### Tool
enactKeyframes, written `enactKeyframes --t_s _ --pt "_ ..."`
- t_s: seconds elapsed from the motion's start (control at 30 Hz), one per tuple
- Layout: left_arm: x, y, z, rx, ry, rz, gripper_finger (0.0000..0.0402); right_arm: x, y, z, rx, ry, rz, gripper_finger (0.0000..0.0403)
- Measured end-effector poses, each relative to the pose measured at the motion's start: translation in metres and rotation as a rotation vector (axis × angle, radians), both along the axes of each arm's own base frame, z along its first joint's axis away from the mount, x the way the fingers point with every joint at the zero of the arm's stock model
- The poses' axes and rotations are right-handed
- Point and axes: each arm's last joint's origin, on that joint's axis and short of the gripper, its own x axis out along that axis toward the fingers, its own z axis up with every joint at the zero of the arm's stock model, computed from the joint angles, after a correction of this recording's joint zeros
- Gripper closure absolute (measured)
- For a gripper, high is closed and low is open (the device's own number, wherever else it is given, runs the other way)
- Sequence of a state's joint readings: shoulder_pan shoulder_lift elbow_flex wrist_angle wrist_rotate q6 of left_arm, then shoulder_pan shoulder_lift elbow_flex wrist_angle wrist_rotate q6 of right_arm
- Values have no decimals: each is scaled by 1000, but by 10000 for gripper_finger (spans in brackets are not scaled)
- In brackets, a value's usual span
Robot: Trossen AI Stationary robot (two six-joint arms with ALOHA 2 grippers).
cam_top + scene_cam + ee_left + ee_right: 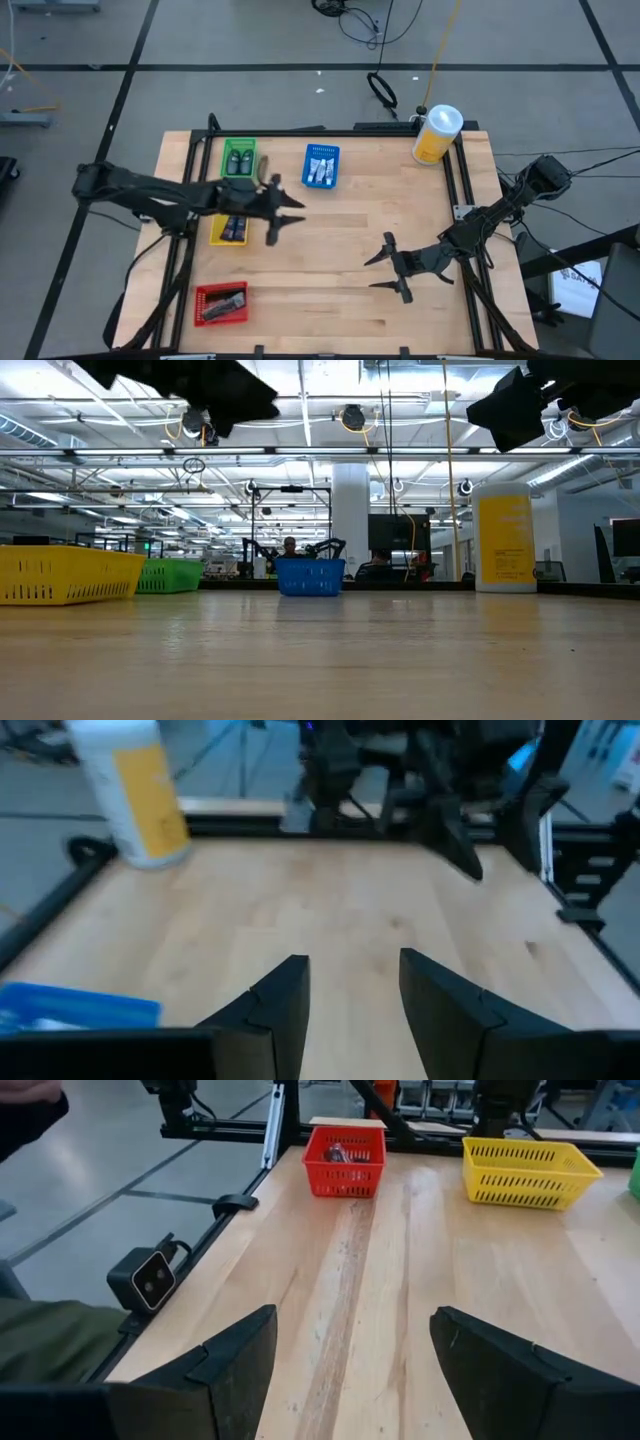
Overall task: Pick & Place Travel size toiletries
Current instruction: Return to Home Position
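Note:
The toiletries lie sorted in four small trays in the high view: dark little bottles (238,160) in the green tray (223,145), whitish tubes (320,171) in the blue tray (307,152), dark items (233,230) in the yellow tray (215,238), grey packets (226,303) in the red tray (200,296). My left gripper (285,216) hovers open just right of the yellow tray and holds nothing; its wrist view shows bare wood between its fingers (350,995). My right gripper (390,268) is open over the right middle of the table, also empty (350,1365).
The big yellow white-lidded canister (437,133) stands at the far right corner. A black frame (190,150) rims the table. A small camera (145,1277) sits at the near edge. A dark sleeve (25,1110) shows beyond the table in the right wrist view. Bare wood (340,230) lies between the grippers.

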State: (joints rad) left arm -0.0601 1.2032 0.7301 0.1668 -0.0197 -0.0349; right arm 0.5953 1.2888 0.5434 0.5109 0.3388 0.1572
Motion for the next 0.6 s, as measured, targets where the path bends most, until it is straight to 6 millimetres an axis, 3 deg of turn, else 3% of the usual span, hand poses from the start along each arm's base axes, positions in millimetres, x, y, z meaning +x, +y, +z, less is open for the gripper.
enactKeyframes --t_s 0.33,0.5,0.6 --pt "-72 -7 37 76 -4 55 250 -9 -6 -12 88 -55 -14 147" --pt "-112 -4 34 76 -57 102 250 -12 -8 -15 104 -77 -14 147" --pt "-134 1 23 54 -80 129 250 -12 -8 -15 104 -76 -14 147"
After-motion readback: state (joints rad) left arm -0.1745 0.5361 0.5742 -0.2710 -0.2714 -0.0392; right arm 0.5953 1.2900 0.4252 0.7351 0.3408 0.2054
